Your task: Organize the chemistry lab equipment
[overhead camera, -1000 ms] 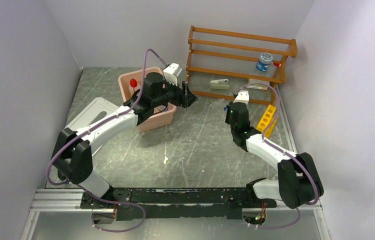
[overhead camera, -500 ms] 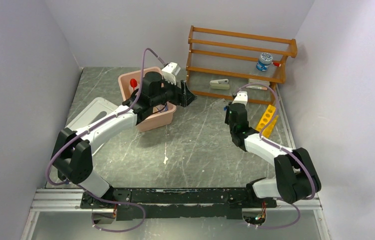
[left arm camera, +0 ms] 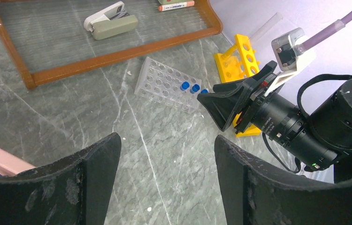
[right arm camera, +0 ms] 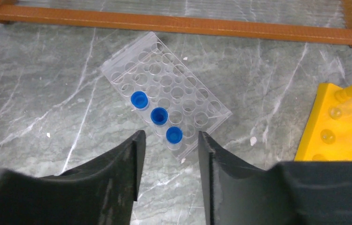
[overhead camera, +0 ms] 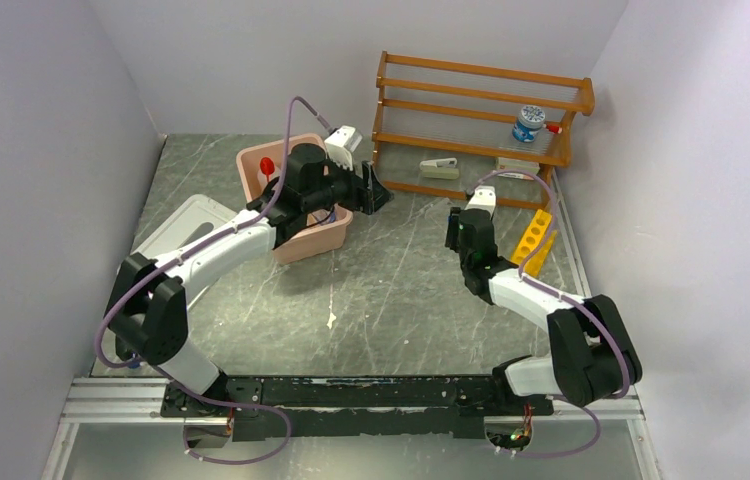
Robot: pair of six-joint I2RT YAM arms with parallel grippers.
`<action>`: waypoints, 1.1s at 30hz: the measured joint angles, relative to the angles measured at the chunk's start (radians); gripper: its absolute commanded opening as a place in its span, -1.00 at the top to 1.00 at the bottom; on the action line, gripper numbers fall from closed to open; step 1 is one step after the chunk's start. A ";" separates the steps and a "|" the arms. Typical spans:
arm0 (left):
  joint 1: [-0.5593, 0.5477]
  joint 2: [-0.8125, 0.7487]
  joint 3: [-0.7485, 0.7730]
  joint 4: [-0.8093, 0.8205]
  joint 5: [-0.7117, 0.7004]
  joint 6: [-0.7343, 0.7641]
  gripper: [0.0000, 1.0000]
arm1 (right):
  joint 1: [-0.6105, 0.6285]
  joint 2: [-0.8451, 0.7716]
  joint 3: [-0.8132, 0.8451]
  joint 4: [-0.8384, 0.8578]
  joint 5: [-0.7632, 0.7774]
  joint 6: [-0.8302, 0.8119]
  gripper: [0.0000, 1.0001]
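Grey marble worktop point(overhead camera: 371, 290), wooden shelf point(overhead camera: 481, 110) at the back wall. Pink bin point(overhead camera: 309, 240) back-left, red-capped wash bottle point(overhead camera: 267, 165) in it. Left gripper point(left arm camera: 167, 145) open, empty, above the worktop beside the bin. Right gripper point(right arm camera: 170, 136) jaws apart, nothing held, over a clear holed tray point(right arm camera: 164, 89). Yellow holed rack point(right arm camera: 338, 126) lies just right of the tray. Three blue caps point(right arm camera: 158, 115) sit in the tray.

Plain pale walls point(overhead camera: 41, 120) enclosed a grey marbled tabletop point(overhead camera: 391, 290), a wooden shelf rack point(overhead camera: 481, 72) standing at one o'clock.
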 measured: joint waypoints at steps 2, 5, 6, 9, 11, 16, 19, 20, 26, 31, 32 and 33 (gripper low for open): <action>0.000 0.003 0.000 0.000 0.003 0.000 -0.51 | 0.000 -0.002 0.003 -0.020 0.005 0.007 -0.06; 0.001 0.003 0.002 0.001 0.008 0.000 -0.51 | -0.002 -0.002 0.030 -0.071 0.010 0.026 -0.08; 0.002 0.003 0.002 0.003 0.008 0.000 -0.51 | -0.003 -0.002 0.041 -0.085 0.010 0.031 -0.09; 0.002 0.003 0.004 0.004 0.008 -0.001 -0.51 | -0.007 -0.014 0.088 -0.146 0.002 0.050 -0.12; 0.003 0.003 0.005 0.003 0.007 -0.001 -0.51 | -0.008 -0.031 0.118 -0.193 -0.003 0.064 -0.14; 0.010 -0.019 0.007 -0.062 -0.053 0.013 -0.57 | -0.010 -0.068 0.243 -0.348 -0.044 0.100 -0.18; 0.028 -0.077 0.007 -0.153 -0.127 0.036 -0.63 | -0.010 -0.076 0.312 -0.427 -0.078 0.132 -0.21; 0.042 -0.106 0.007 -0.188 -0.151 0.044 -0.64 | -0.010 -0.077 0.332 -0.452 -0.095 0.145 -0.23; 0.187 -0.296 0.010 -0.381 -0.309 0.066 -0.84 | 0.005 -0.082 0.419 -0.557 -0.175 0.228 -0.31; 0.345 -0.404 -0.025 -0.510 -0.403 0.060 -0.84 | 0.035 -0.084 0.487 -0.622 -0.256 0.285 -0.31; 0.385 -0.421 -0.051 -0.526 -0.404 0.056 -0.80 | 0.046 -0.084 0.509 -0.637 -0.274 0.295 -0.30; 0.425 -0.435 -0.079 -0.544 -0.404 0.051 -0.73 | 0.056 -0.083 0.523 -0.645 -0.286 0.302 -0.28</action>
